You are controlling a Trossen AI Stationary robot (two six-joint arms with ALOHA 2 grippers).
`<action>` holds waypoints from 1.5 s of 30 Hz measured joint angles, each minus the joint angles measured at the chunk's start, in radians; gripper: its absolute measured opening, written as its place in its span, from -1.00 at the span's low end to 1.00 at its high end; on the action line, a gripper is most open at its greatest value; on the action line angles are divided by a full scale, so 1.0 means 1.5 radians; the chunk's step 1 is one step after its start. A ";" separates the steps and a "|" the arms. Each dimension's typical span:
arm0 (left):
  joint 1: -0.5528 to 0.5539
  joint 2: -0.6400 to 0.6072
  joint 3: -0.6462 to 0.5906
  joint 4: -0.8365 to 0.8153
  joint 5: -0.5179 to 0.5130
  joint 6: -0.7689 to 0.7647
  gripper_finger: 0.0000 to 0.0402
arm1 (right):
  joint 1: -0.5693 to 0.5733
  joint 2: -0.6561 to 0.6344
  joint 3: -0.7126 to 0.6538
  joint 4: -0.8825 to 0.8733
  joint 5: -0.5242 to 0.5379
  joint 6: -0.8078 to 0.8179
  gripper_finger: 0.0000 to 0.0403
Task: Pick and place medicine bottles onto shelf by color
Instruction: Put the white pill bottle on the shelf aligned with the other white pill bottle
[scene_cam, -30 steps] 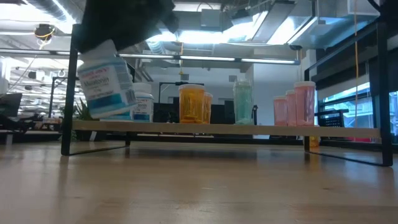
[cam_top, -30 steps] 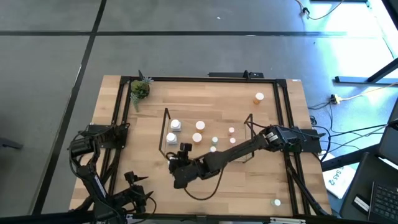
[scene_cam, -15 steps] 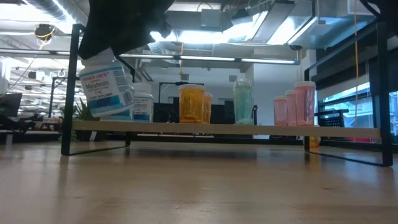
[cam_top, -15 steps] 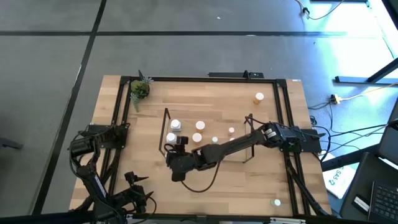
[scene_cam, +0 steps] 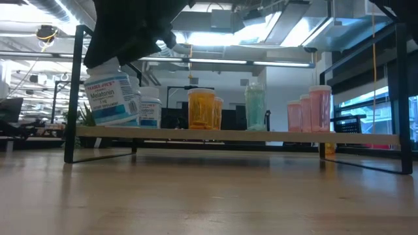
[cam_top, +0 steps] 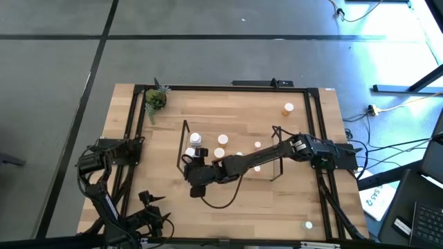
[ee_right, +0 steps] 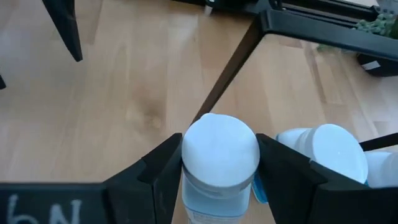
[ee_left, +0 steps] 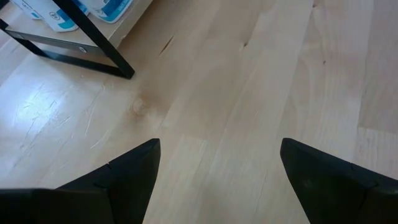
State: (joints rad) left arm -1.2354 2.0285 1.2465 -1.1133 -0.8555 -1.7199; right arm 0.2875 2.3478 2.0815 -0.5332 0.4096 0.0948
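My right gripper point(cam_top: 192, 167) reaches across the table and is shut on a white medicine bottle with a blue label point(scene_cam: 111, 98) at the left end of the shelf point(scene_cam: 235, 135). The bottle's bottom is just above the wood surface. Two more white bottles point(scene_cam: 150, 111), orange bottles point(scene_cam: 202, 108), a teal bottle point(scene_cam: 255, 104) and pink bottles point(scene_cam: 313, 108) stand on the shelf. My left gripper point(cam_top: 158, 207) waits open and empty near the table's near left corner, over bare wood point(ee_left: 217, 149). My right gripper pinches the white bottle's top between its two fingers, one finger point(ee_right: 165, 165) on each side of the white cap point(ee_right: 221, 146). The fingers come from above, slanting down. The bottle hangs below them almost upright; whether its bottom touches the shelf I cannot tell.
An orange bottle point(cam_top: 288, 108) stands on the table at the far right, off the shelf. A small bottle point(cam_top: 308, 225) stands near the near right corner. A green potted plant point(cam_top: 156, 100) is at the far left corner. A black frame point(cam_top: 128, 124) edges the table.
My right gripper has gone toward the table's far edge and a little left, carrying the white bottle over the shelf's left end and down. The bottle, tilted a second ago, now hangs nearly upright and lower.
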 joint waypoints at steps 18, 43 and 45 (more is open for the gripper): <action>0.009 0.000 0.000 0.000 0.000 0.002 0.62 | -0.002 0.004 -0.001 -0.012 -0.010 0.000 0.15; 0.009 0.000 0.000 0.000 0.000 0.002 0.62 | -0.002 0.004 -0.001 -0.013 0.045 -0.037 0.14; 0.009 0.000 0.000 0.000 0.000 0.002 0.62 | -0.002 0.004 -0.001 -0.013 0.045 -0.037 0.14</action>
State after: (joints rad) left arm -1.2217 2.0285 1.2465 -1.1137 -0.8551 -1.7176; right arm 0.2852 2.3531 2.0808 -0.5529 0.4778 0.0399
